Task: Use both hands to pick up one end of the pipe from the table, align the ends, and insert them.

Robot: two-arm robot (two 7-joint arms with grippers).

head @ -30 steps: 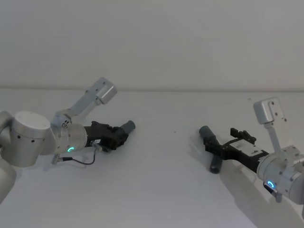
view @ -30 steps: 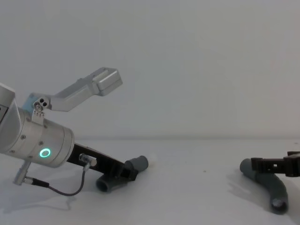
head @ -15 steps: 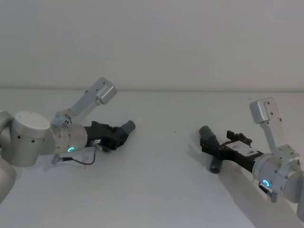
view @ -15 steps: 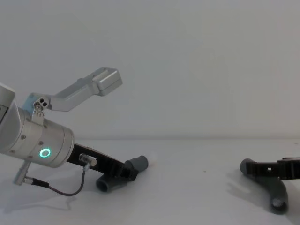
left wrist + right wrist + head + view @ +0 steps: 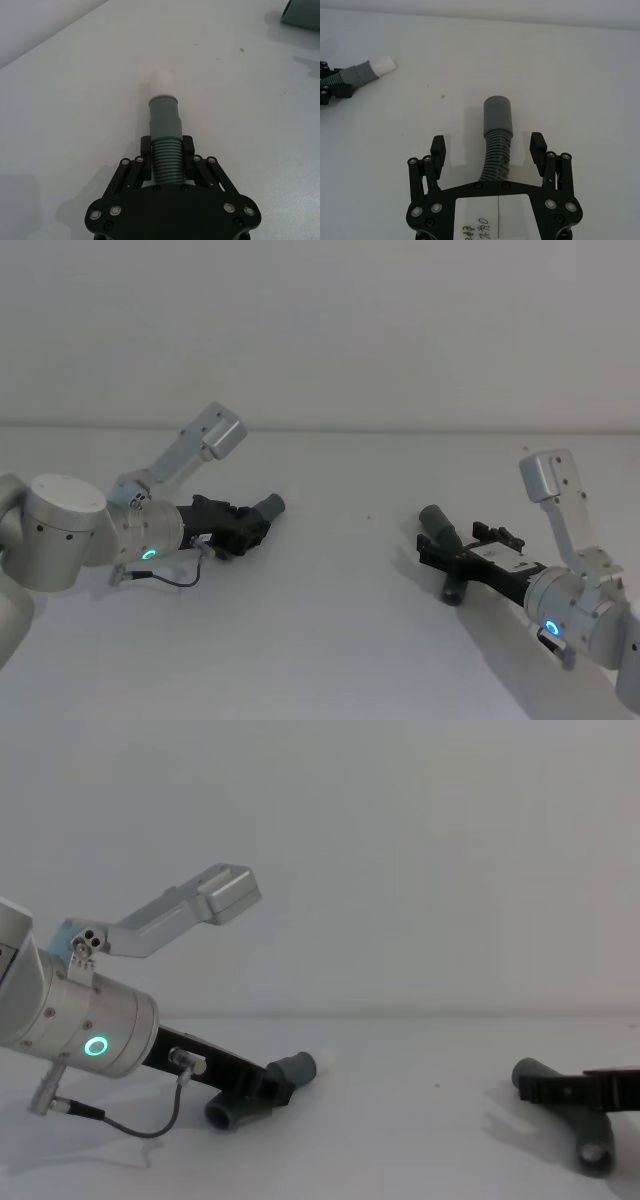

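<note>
— What do we see, biggest thing first?

— We see the white table (image 5: 330, 660) across the whole lower half of the head view. Both arms lie low over it, the left one at about 9 o'clock from the table's middle and the right one at about 4 o'clock.

— And what can we say about the left gripper (image 5: 166, 149)?

— We find it clamped on the left pipe piece (image 5: 165, 120). Its fingers press on the ribbed body from both sides, just behind the grey cuff. In the head view the piece points from the gripper toward 2 o'clock. We cannot tell whether it is resting on the table or just above it.

— The right gripper (image 5: 488, 144)?

— We see it spread wide, with one finger on each side of the right pipe piece (image 5: 496, 155) and a gap left on both sides. That piece lies on the table at about 3 o'clock, curving under the gripper.

— And the ends?

— We see the white tip (image 5: 161, 82) sticking out past the left piece's cuff. The wide cuff (image 5: 497, 114) of the right piece points toward 11 o'clock in the head view. The two ends are well apart.
</note>
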